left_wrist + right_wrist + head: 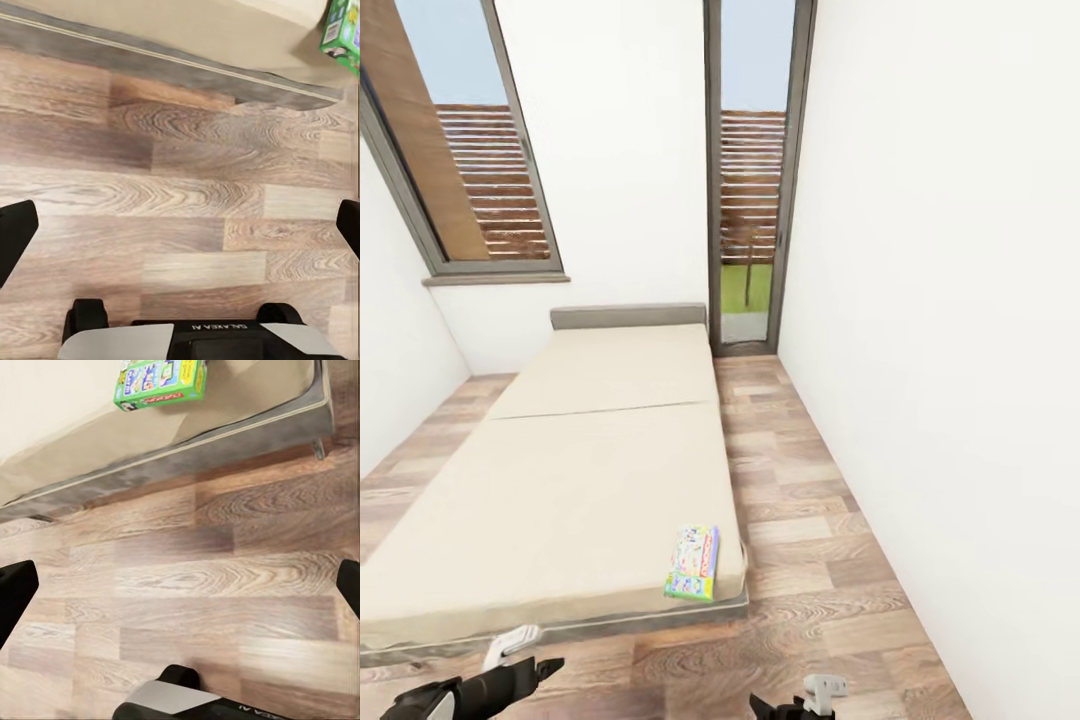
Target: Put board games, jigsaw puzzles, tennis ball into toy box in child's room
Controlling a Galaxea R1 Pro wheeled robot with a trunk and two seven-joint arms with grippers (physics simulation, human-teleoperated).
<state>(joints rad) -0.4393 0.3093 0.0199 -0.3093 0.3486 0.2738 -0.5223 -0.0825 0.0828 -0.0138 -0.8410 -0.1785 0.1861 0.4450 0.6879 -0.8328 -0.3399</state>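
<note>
I see open mattress around the board game point(694, 562) at the bed's point(560, 480) near corner — bare wood floor point(800, 500) runs beside it to the white wall point(940, 300).

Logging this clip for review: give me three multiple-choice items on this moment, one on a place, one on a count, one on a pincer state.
1. Where does the board game lie?
A. on the floor
B. on the bed's near corner
C. against the headboard

2. How many board games lie on the mattress in the head view?
A. one
B. two
C. three

3. How stand the left pincer and right pincer?
A. both open over the floor, holding nothing
B. left shut on a box
C. both shut

Answers: 1 B, the box sits by the mattress's near edge. 2 A, a single box shows. 3 A, wrist views show spread fingertips over planks.
</note>
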